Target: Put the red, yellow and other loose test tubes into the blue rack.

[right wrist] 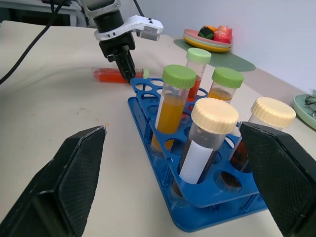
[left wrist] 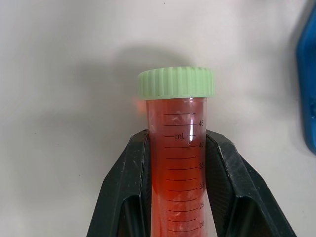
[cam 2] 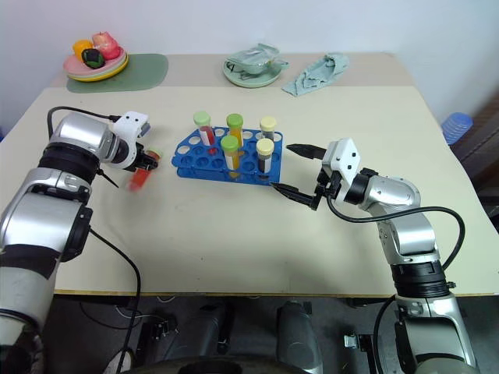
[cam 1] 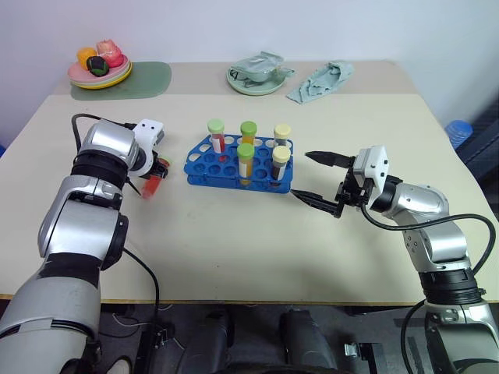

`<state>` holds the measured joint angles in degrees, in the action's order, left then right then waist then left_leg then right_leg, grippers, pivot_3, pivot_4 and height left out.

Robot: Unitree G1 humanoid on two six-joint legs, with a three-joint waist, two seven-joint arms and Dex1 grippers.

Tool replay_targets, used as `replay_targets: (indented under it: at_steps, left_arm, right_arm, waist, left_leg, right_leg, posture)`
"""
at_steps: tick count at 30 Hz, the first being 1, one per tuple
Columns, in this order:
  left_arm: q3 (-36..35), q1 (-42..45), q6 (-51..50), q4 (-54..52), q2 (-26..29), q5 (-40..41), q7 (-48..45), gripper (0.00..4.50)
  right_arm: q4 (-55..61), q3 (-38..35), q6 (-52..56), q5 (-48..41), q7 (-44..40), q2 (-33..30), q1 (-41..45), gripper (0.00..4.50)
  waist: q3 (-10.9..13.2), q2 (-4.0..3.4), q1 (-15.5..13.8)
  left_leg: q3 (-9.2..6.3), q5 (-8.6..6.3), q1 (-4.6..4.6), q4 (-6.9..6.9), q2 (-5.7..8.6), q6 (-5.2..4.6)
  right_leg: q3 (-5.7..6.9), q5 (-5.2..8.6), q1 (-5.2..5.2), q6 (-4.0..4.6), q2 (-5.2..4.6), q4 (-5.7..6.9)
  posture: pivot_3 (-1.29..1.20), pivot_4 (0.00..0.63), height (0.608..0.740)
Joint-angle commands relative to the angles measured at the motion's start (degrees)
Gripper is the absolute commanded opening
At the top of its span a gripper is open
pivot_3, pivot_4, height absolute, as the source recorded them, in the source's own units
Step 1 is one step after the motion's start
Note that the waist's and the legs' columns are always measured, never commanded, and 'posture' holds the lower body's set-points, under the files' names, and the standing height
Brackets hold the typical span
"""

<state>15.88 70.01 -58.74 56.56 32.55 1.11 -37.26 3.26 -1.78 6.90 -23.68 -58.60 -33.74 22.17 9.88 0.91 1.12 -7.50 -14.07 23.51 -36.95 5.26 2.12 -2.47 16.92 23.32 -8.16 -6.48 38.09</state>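
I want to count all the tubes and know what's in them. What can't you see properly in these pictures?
- Red tube: its lower end is cut off by the left wrist view's edge, between the left gripper fingers.
- Blue rack: the standing tubes hide some holes behind them, so free holes can't be counted surely.
- Cream-capped tube: a white label covers its contents.
- Plate at the table's far corner: items too small to name.

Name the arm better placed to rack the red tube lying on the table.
Left. The left gripper is shut on the red tube beside the blue rack; the right gripper hangs open at the rack's right end.
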Motion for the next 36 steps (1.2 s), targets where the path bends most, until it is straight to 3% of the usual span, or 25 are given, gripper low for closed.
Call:
replay_targets:
  at_steps: [1, 9, 12, 14, 17, 19, 23, 24, 28, 36]
  left_arm:
    - [-2.85, 1.37, 0.00, -0.93, 0.24, -0.53, 1.17, 0.88]
    - [-6.97, -2.51, -7.79, -10.73, 1.12, 0.86, 2.60, 0.88]
    - [-11.93, -4.68, -9.92, -18.02, 1.33, 1.96, 6.01, 0.88]
    - [-17.89, -6.92, -11.16, -26.46, 1.19, 4.31, 7.87, 0.88]
    - [-25.50, -16.17, 0.72, -47.82, -0.20, 7.20, 9.78, 0.88]
    - [-29.70, -20.66, 3.30, -59.07, -3.05, 8.08, 13.72, 0.88]
    - [-36.99, -26.87, 3.71, -75.69, -10.85, 18.82, 12.40, 0.88]
    - [-36.85, -28.69, 6.98, -78.03, -11.92, 18.66, 12.93, 0.88]
    - [-24.73, -42.43, 29.48, -82.15, -13.76, 10.19, 12.02, 0.88]
    - [-19.00, -48.48, 53.63, -70.59, -17.63, 4.56, 14.68, 0.88]
  right_arm:
    - [1.27, -0.57, -1.21, -0.33, -0.22, 0.16, 1.02, 4.43]
    - [0.15, -0.29, -1.36, -0.22, -0.83, 0.28, 1.79, 4.43]
    - [-0.51, -0.01, -1.60, -0.07, -1.23, 0.41, 2.47, 4.43]
    - [-0.39, -0.16, -1.62, -0.13, -1.30, 0.35, 2.45, 4.43]
    - [0.16, -0.44, -1.56, -0.28, -1.27, 0.15, 1.82, 4.43]
    - [0.45, -0.50, -1.51, -0.39, -1.38, -0.02, 1.33, 4.43]
    - [-0.60, -0.49, -1.60, -0.38, -1.88, -0.15, 1.78, 4.43]
    - [-1.00, -0.48, -1.63, -0.36, -2.03, -0.17, 2.06, 4.43]
    - [-2.99, -0.19, -2.05, -0.18, -3.43, -0.45, 3.20, 4.43]
    - [-3.77, -1.16, -1.95, -0.53, -3.94, -0.98, 2.99, 4.43]
  waist:
    - [0.00, 0.00, -0.01]
    - [0.00, 0.01, 0.12]
    - [0.01, 0.01, 0.22]
    - [0.01, 0.01, 0.16]
    - [0.00, 0.00, 0.12]
    - [0.00, 0.00, -0.10]
    - [-0.01, 0.00, -0.50]
    - [-0.01, 0.00, -0.44]
    - [-0.06, -0.08, -0.20]
    - [-0.06, -0.07, -0.50]
  left_leg:
    - [0.00, 0.00, 0.00, 0.00, 0.00, 0.00]
    - [0.00, 0.00, 0.01, 0.00, -0.04, 0.00]
    - [0.00, 0.00, 0.01, 0.01, -0.06, 0.00]
    - [-0.03, 0.00, 0.03, 0.00, -0.12, 0.01]
    - [-0.03, 0.01, 0.16, -0.06, -0.13, 0.02]
    - [-0.01, 0.01, 0.19, -0.06, -0.15, 0.03]
    - [-0.03, 0.00, 0.20, -0.12, -0.12, 0.03]
    - [-0.03, 0.00, 0.20, -0.13, -0.11, 0.02]
    - [0.11, 0.00, 0.02, 0.00, -0.12, 0.03]
    - [0.10, -0.02, 0.00, -0.06, -0.13, 0.00]
  right_leg:
    - [0.00, 0.00, 0.00, 0.00, 0.00, 0.00]
    - [0.00, 0.00, 0.01, 0.00, 0.00, 0.01]
    - [-0.01, 0.00, 0.04, 0.00, 0.00, 0.04]
    - [-0.01, 0.00, 0.06, 0.00, 0.00, 0.05]
    - [-0.01, 0.00, 0.16, 0.00, -0.05, 0.05]
    - [-0.02, -0.01, 0.19, 0.01, -0.06, 0.02]
    - [-0.01, -0.01, 0.11, 0.01, -0.09, -0.03]
    - [0.00, -0.01, 0.08, 0.01, -0.09, -0.05]
    - [-0.07, -0.01, 0.03, 0.01, -0.09, -0.05]
    - [-0.06, -0.02, -0.06, 0.03, -0.08, -0.09]
  posture:
    - [0.00, 0.150, 0.740]
    - [0.00, 0.150, 0.740]
    - [0.00, 0.150, 0.740]
    - [0.00, 0.150, 0.740]
    - [0.00, 0.150, 0.740]
    - [0.00, 0.150, 0.740]
    - [0.00, 0.150, 0.740]
    - [0.00, 0.150, 0.740]
    - [0.00, 0.150, 0.740]
    - [0.00, 0.150, 0.740]
